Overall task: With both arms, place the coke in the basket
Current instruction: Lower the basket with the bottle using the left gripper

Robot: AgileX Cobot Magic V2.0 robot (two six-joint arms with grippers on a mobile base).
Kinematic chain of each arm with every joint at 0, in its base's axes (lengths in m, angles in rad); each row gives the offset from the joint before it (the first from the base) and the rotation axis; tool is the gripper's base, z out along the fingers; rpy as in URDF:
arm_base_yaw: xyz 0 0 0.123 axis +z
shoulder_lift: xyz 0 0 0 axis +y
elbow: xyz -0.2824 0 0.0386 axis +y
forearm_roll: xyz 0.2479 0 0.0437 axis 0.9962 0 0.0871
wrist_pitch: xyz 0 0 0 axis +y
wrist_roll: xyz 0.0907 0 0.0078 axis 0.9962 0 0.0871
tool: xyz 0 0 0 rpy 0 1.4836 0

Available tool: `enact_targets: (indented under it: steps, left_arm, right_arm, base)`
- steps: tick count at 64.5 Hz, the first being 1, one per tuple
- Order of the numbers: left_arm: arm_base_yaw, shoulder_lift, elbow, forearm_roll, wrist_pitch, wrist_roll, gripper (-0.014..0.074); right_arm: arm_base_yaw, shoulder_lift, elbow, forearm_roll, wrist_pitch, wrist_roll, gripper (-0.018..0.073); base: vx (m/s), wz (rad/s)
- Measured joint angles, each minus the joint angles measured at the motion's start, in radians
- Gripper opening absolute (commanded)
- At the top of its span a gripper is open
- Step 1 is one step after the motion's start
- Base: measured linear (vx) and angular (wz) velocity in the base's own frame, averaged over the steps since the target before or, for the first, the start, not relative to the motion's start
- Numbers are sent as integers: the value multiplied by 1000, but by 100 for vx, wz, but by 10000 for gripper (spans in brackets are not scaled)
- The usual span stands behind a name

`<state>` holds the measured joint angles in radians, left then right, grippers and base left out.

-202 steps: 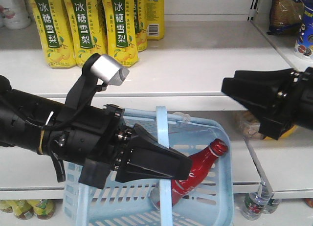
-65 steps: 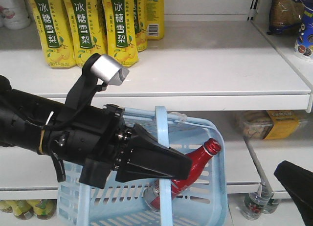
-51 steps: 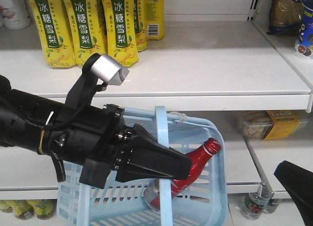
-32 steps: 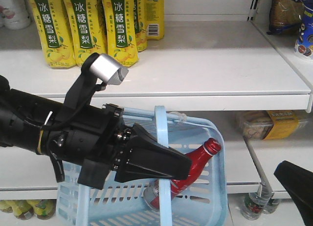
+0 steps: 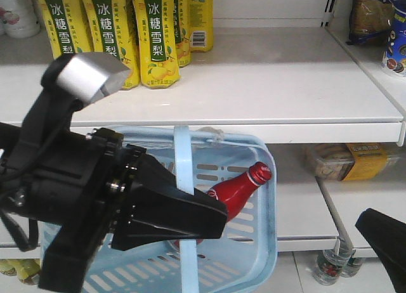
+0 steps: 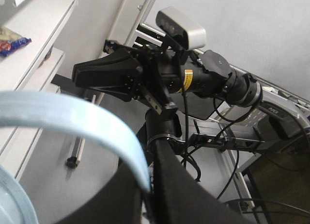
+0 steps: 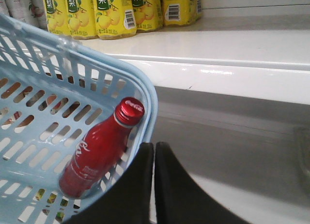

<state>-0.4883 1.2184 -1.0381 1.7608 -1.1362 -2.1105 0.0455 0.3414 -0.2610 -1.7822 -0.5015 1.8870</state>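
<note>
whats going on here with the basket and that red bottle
The left gripper holds the light-blue basket up by its strap handle in front of a store shelf. The coke bottle already lies tilted inside the basket, cap against the wall. The right gripper is shut, empty and outside the basket.

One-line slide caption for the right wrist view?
Red coke bottle lying tilted inside the light-blue basket, right gripper shut just outside its rim, below a white shelf.
</note>
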Motion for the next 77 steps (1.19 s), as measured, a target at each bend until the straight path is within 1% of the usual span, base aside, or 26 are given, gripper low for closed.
enact_targets:
  steps: [16, 53, 58, 63, 77]
  left_arm:
    - [0, -40, 3, 0, 45, -13, -6]
    - [-2, -118, 12, 1, 236, -44, -6]
    - [-3, -140, 24, 1, 274, -53, -6]
    - [-7, -168, 48, 1, 338, -56, -6]
    - [-11, -258, 152, 1, 501, -50, -6]
  right_arm:
    - [0, 0, 0, 0, 0, 0, -5]
    - [0, 0, 0, 0, 0, 0, -5]
    - [0, 0, 0, 0, 0, 0, -5]
    - [0, 0, 0, 0, 0, 0, -5]
    - [0, 0, 0, 0, 0, 0, -5]
  base:
    - [0, 0]
    - [0, 0]
    - [0, 0]
    - [0, 0]
    - [0, 0]
